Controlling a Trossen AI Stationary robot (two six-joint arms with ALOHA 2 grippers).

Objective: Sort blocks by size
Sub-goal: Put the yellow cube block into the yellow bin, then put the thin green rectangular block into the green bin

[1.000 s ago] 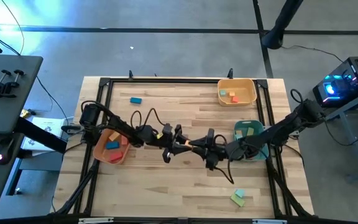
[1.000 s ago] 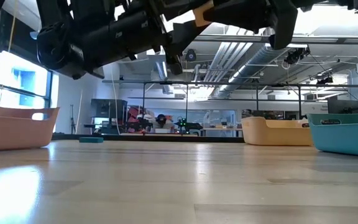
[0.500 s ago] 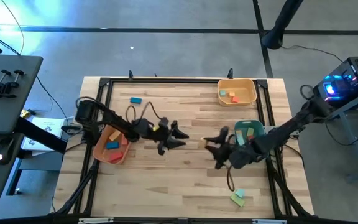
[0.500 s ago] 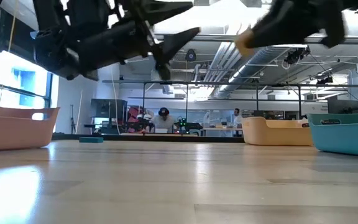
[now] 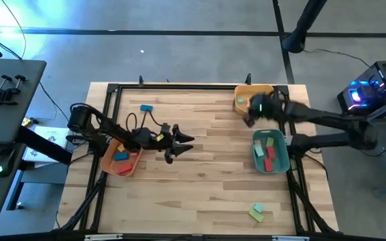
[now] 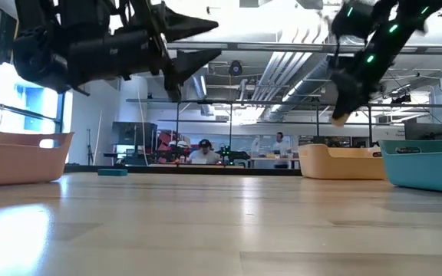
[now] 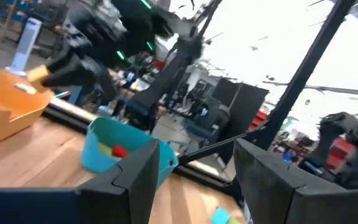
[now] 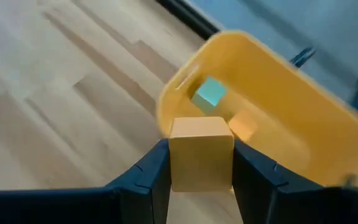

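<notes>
Right gripper (image 8: 201,186) clamps an orange block (image 8: 201,158) above the yellow bin (image 8: 303,124); left gripper (image 5: 183,144) hangs spread.

- My wooden counter (image 5: 200,181) has a black metal frame (image 5: 179,86) round its edge.
- A yellow bin (image 5: 265,95) sits at the counter's far right corner.
- A teal bin (image 5: 279,161) stands near the right edge, nearer than the yellow one.
- An orange bin (image 5: 112,165) is at the left edge.
- Beyond the counter, people (image 6: 203,150) sit at desks in the room.
- A grey side table (image 5: 5,100) with clamps stands off to my left.
</notes>
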